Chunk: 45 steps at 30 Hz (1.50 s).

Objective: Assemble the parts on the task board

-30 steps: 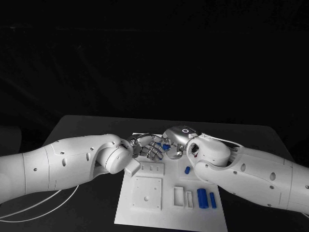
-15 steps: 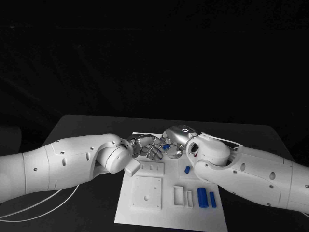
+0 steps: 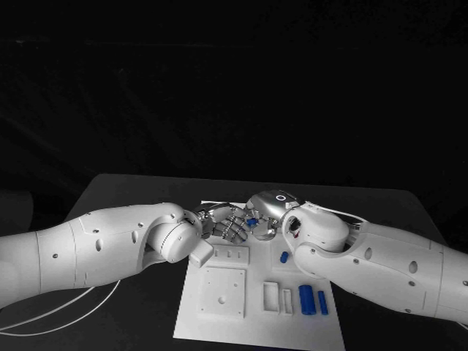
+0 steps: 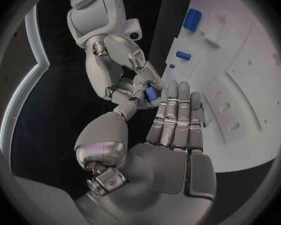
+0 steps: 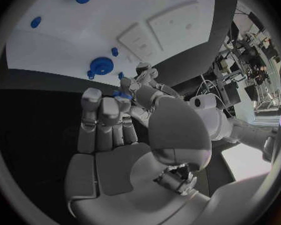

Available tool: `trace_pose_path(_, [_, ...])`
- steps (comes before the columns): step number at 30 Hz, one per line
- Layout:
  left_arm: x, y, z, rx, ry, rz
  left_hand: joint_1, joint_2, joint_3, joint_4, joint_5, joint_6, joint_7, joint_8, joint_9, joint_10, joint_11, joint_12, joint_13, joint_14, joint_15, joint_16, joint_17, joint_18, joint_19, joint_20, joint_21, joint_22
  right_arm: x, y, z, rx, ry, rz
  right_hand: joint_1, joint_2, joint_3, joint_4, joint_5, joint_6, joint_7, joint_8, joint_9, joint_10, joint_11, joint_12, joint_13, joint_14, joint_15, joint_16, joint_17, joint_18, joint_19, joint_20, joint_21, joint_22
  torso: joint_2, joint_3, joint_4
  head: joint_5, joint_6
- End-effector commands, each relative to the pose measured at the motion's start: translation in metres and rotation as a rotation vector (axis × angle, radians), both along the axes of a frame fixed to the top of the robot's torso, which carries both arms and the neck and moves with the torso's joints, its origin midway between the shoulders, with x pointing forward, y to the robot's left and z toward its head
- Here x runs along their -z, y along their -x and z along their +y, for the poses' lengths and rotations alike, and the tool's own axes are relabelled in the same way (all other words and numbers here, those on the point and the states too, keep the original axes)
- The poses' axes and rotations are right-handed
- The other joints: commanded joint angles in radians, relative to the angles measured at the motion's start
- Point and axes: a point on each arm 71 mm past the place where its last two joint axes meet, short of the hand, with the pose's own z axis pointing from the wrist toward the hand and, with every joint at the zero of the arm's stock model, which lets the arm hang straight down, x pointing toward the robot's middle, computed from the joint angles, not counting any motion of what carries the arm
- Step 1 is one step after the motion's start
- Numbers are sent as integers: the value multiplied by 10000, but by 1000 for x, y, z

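left hand (image 3: 221, 223): over the far half of the task board, fingers straight and side by side, thumb reaching toward the right hand; holds nothing that I can see
right hand (image 3: 264, 216): just beside the left hand, fingers curled in, a small blue part (image 4: 151, 91) pinched at the fingertips
held part: between the 2 hands, above the board's far end; left thumb tip close to it, contact can't be told
task board (image 3: 257, 322): white plate flat at mid-table, long side running away from the robot
loose parts: 2 blue cylinders (image 3: 312, 300) side by side at the board's near right, a smaller blue piece (image 3: 284, 257) farther in, near the right forearm
board features: square raised plate (image 3: 222, 292) at near left, narrow white blocks between it and the cylinders
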Motion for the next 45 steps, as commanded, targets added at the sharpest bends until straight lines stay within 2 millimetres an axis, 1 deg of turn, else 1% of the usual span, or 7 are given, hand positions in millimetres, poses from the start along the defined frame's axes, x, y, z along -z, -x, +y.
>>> trace_pose_path(1, [-5, -1, -7, 66, 329, -182, -185, -18, -49, 105, -44, 25, -12, -10, -17, 23, -16, -16, -19, 2, -9, 28, -19, -152, 0, 36, -65, -19, 3, 7, 10, -520, 79, 154, -88, -20, 36, 35, -55, 427, 389, 5, 8, 49, -7, -37, -15, 39, -52, -47, -6, 145, 83, -19, 27, 33, -3, -4, 2, 0, -8])
trace_pose_path(11, [-5, 0, -11, 125, 287, -94, -156, 140, -1, 62, -43, 75, -47, 28, -24, 62, -45, -3, -13, 26, -32, 55, -13, -152, -7, 7, -81, -20, 2, 8, 12, -552, 38, 120, -89, -22, 41, 34, -55, 427, 389, 2, 7, 51, -7, -39, -16, 40, -53, -48, -7, 145, 85, -17, 26, 32, -2, -3, -2, 13, -4])
trace_pose_path(20, [-5, -3, -11, -88, 311, -166, 272, 786, 185, -353, -36, 181, -94, 105, -38, 172, -90, 27, -3, 79, -58, 98, -10, -152, 7, 5, -69, 5, 2, 10, 14, -628, 39, 154, -90, -23, 45, 33, -55, 429, 389, 1, 7, 53, -7, -40, -17, 41, -53, -49, -7, 145, 87, -17, 25, 31, -2, -9, -2, 26, -13])
trace_pose_path(27, [-4, -4, -12, -175, 351, -129, 469, 1013, 216, -418, -36, 279, -142, 167, -39, 289, -149, 16, -18, 87, -64, 102, -20, -152, 12, 5, -64, 19, 2, 14, 16, -740, 25, 194, -91, -24, 49, 33, -55, 430, 389, 0, 7, 55, -7, -42, -17, 42, -53, -50, -8, 145, 88, -16, 24, 31, -1, -4, -8, 59, -26])
trace_pose_path(36, [0, -1, -13, -287, 464, 81, 745, 1047, 232, -434, -32, 317, -162, 192, -57, 381, -173, -68, -70, 86, -64, 106, -28, -152, -11, 6, -67, 37, 2, 16, 18, -780, 66, 248, -93, -26, 52, 31, -55, 430, 389, -3, 6, 57, -7, -44, -18, 44, -52, -52, -9, 145, 89, -14, 22, 30, -5, -8, -2, 92, -57])
trace_pose_path(42, [1, -1, -13, -363, 616, 142, 1356, 1280, 468, -461, -17, 311, -168, 198, -87, 446, -182, -175, -128, 62, -65, 108, -35, -152, -82, 4, -79, 69, 4, 15, 18, -765, 74, 298, -94, -27, 55, 31, -55, 430, 389, -4, 6, 58, -7, -45, -19, 44, -52, -53, -9, 145, 89, -13, 21, 29, -6, -7, 1, 104, -54])
trace_pose_path(45, [0, -1, -13, -355, 638, 120, 1815, 1123, 1200, -420, -44, 337, -165, 212, -112, 511, -179, -267, -177, 66, -51, 105, -49, -152, -57, 46, -92, 57, 5, 15, 18, -752, 80, 333, -94, -27, 56, 30, -55, 430, 389, -5, 6, 58, -7, -46, -19, 44, -52, -54, -10, 145, 89, -12, 21, 29, -3, -9, 2, 106, -58])
